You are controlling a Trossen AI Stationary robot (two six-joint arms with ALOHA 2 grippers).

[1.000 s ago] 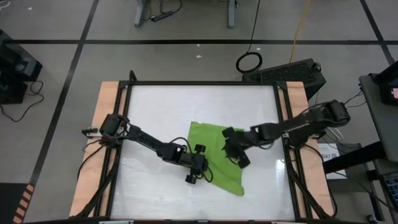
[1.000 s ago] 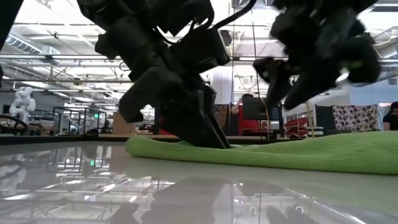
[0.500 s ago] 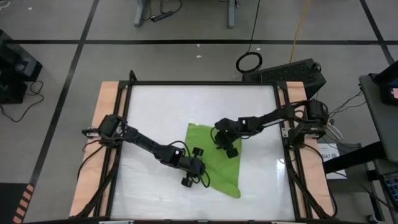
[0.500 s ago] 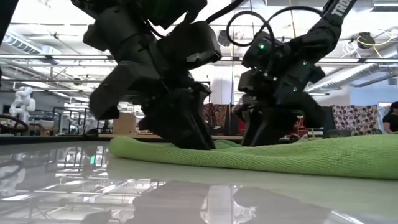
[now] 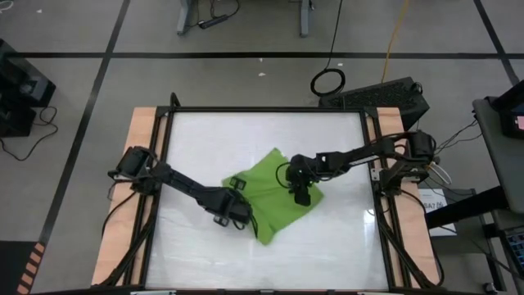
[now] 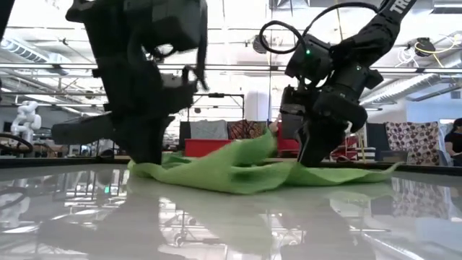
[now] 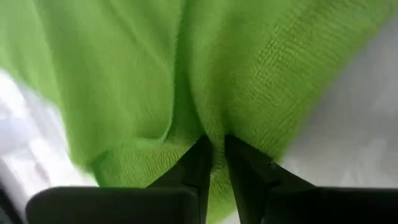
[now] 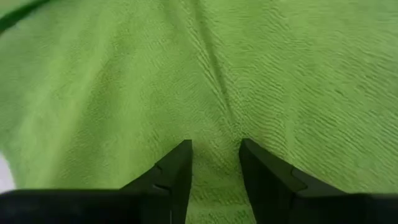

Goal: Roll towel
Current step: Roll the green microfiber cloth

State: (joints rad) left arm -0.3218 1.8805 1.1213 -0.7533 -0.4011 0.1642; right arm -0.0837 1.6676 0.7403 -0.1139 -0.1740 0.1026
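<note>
The lime-green towel [image 5: 274, 192] lies rumpled on the white table, mid-table. In the low view [image 6: 238, 170] a fold of it stands up between my two grippers. My left gripper [image 5: 237, 215] is at the towel's left edge, shut on a fold of it [image 7: 214, 149]. My right gripper [image 5: 300, 190] stands on the towel's right part, fingers pointing down [image 6: 317, 152]. Its fingers [image 8: 214, 158] are a small gap apart with cloth between them. My left gripper pinches a raised fold of the towel [image 7: 211, 134] near its left edge between its two fingers, several layers, coming steeply from above. The fold is just off the table and the rest trails onto it. My right gripper pinches a small tuck of the towel's right part [image 8: 217, 134] between its two fingers, from above, pointing down. Creases run into the gap. The cloth around it lies on the table.
The white table top [image 5: 205, 139] has bare room at the far side and along the near edge. Wooden side rails [image 5: 143, 131] and a dark frame bound it. A black case [image 5: 385, 94] sits beyond the far right corner.
My right gripper has gone down onto the towel. My left gripper has gone toward the table's left edge with the towel's edge. The towel, flat before, has been drawn left and bunched into raised folds; its near corner has slid left.
</note>
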